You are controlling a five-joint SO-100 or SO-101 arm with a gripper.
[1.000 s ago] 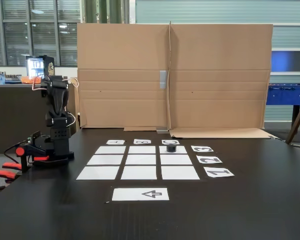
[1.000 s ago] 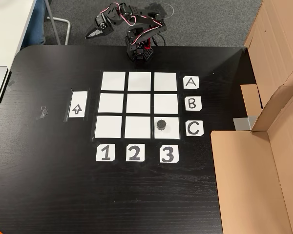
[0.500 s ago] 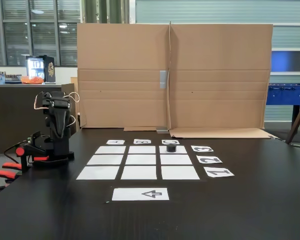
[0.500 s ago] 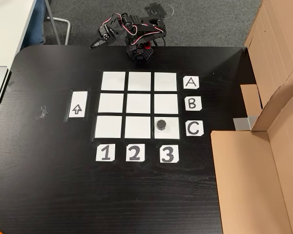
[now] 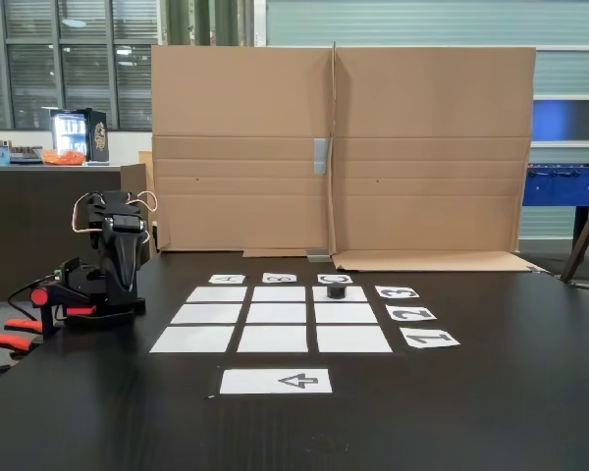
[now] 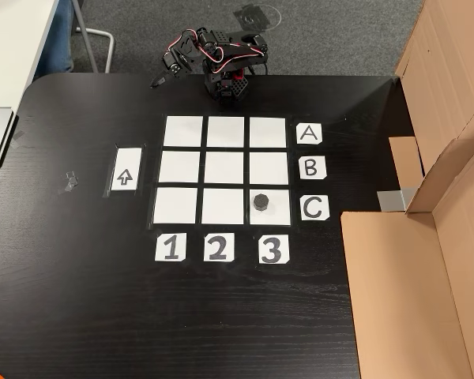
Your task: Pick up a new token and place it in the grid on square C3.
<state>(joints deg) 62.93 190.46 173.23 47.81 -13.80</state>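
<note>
Small black round token (image 6: pixel 261 202) on white paper grid (image 6: pixel 226 170), corner cell by labels "C" (image 6: pixel 314 208) and "3" (image 6: pixel 272 249). Black gripper (image 6: pixel 155 80) folded near base, jaw state unclear.

Black token (image 6: pixel 261 202) upright on square C3 (image 6: pixel 278 208) — grid (image 6: pixel 225 170) corner cell.

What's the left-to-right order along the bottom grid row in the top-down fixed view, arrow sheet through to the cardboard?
Arrow sheet → two empty white cells → square C3 with the token on it → label C → grey tape patch → cardboard.
</note>
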